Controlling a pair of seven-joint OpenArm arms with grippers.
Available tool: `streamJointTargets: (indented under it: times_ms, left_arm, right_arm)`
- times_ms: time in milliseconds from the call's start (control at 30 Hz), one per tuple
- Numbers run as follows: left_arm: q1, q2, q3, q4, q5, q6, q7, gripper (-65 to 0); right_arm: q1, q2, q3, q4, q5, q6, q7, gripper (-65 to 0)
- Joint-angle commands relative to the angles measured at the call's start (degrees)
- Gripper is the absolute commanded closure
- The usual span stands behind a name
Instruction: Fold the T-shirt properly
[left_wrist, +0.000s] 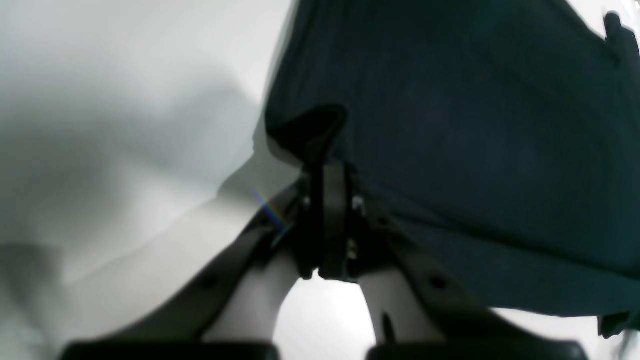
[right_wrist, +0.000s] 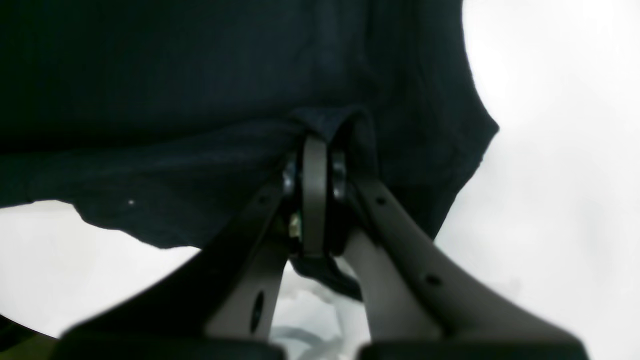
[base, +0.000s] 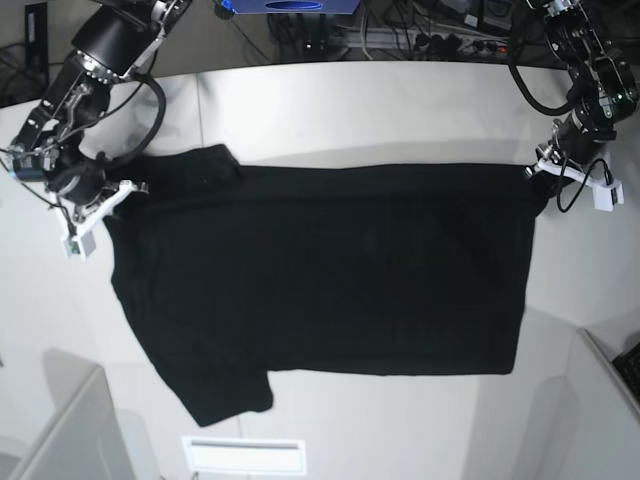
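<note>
The black T-shirt lies spread across the white table, sleeves to the left, hem to the right. No graphic or neck label shows. My left gripper is shut on the shirt's far right corner; in the left wrist view the gripper pinches a fold of the dark cloth. My right gripper is shut on the shirt's left edge near the far sleeve; in the right wrist view the gripper clamps a fold of the cloth. The held edge is stretched straight between the two grippers.
A white sheet lies at the table's front edge. Grey panels stand at the front left and front right. Cables and equipment crowd the area behind the table.
</note>
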Motion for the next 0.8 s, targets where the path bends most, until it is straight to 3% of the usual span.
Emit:
streamJointTargets:
  times_ms: [0,167,500,667,767]
  left_arm:
    - [-0.5,-0.8,-0.2,0.0,-0.4,0.1,-1.2,0.0]
    - [-2.5,-0.8,-0.2,-2.7,-0.4,2.6,-1.2,0.0]
    - [-6.3,-0.9,-0.1,-7.5,-0.4,2.8,-1.2,0.0]
    - [-7.5,-1.1,-0.1,-11.2,-0.4,2.8,-1.3,0.0]
    - [-7.9,-1.1,-0.1,-11.5,-0.4,2.8,-1.3,0.0]
  right_arm:
    - [1.5,0.8,0.0,0.2,0.4,-0.3,1.1,0.0]
    - [4.3,1.5,-0.1,-3.2,0.4,-0.4,1.1,0.0]
    - [7.5,1.5,-2.7,-8.3,0.4,-0.4,1.4,0.0]
    - [7.5,1.5,-6.2,-9.0,0.4,-0.5,6.1,0.0]
    - [7.9,1.5,-6.4,-9.1,0.4,-3.3,6.5,0.0]
